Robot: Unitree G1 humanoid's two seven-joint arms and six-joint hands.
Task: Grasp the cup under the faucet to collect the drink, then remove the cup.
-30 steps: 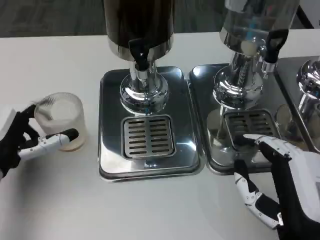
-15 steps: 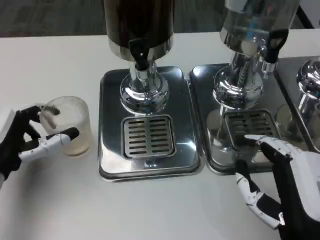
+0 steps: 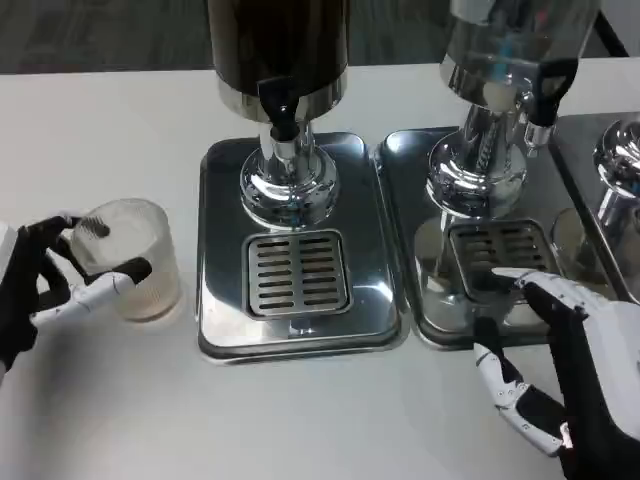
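**Cup's held, now get it under the faucet**

Left hand (image 3: 40,290) grips the cup (image 3: 135,258) on the table, left of the tray (image 3: 215,300). Right hand (image 3: 560,370) idles, fingers spread. I'd keep it upright and center it on the grate (image 3: 298,272) below the faucet (image 3: 280,115).

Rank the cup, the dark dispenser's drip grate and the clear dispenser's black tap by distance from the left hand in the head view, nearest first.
1. Cup: in the left hand, at the table's left side.
2. Dark dispenser's drip grate: centre tray, to the cup's right.
3. Clear dispenser's black tap: far upper right.
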